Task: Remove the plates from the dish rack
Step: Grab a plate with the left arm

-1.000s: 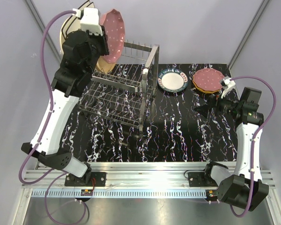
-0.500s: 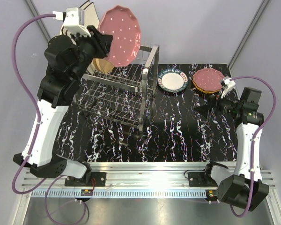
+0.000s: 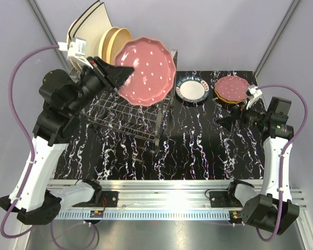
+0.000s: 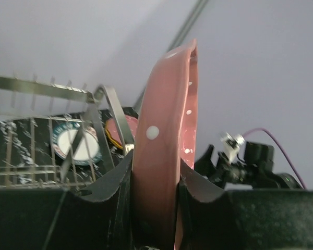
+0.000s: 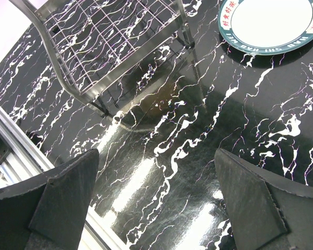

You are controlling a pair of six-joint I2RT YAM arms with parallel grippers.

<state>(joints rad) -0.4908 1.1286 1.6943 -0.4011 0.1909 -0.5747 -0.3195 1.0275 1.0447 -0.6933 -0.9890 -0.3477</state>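
The only writing I can spot sits on the white plate (image 5: 271,18) lying flat on the table (image 5: 208,130), far and right of centre. Its dark green rim carries small groups of red characters, clearest from the right wrist camera at the rim's left and right edges. They look like Chinese script, but they are too small and blurred for me to read.

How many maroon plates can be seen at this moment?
2. The held plate is in the jaws of the left gripper above the dish rack; the other plate tops the stack right of the white plate. Others may be hidden.
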